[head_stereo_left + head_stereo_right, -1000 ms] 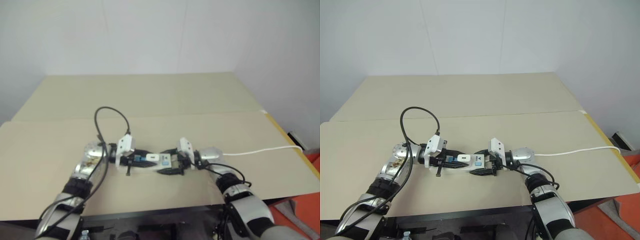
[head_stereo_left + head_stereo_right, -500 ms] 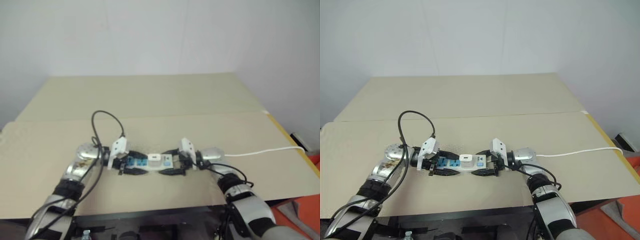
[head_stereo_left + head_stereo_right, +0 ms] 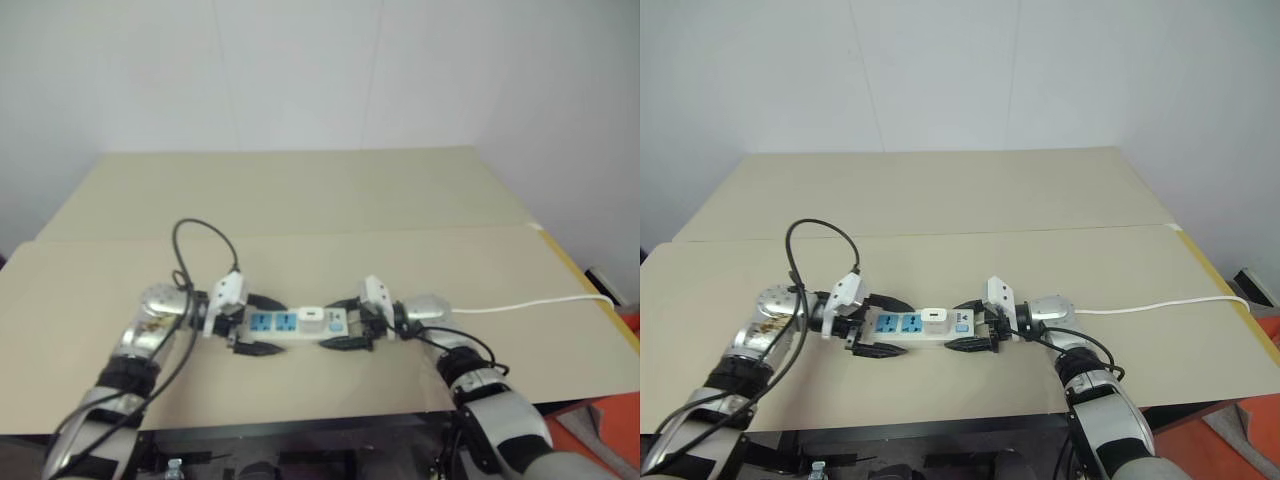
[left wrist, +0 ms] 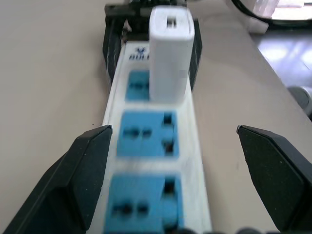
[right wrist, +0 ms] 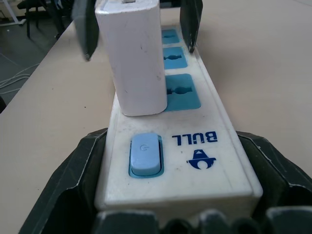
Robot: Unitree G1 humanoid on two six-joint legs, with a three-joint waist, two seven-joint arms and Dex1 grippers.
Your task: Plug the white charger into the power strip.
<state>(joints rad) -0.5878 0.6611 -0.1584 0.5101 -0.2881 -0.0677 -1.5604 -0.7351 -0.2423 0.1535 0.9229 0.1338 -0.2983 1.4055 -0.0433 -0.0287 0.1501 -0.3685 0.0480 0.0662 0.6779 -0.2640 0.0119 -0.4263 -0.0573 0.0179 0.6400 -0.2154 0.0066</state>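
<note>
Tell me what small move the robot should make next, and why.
Probably let go with the right gripper and draw it back. The small white boxy charger stands upright in the socket nearest the switch of the long white power strip, and the left gripper is open, clear of it. The right gripper's fingers flank the strip's switch end.

The strip is a long, flat white bar that lies on the tan table. It has three blue sockets in a row. At one end there is a small blue switch beside a blue logo, and a thin white cord runs away from that end. The charger is a small white box. It stands straight up in the socket next to the switch. The other two sockets have nothing in them.
</note>
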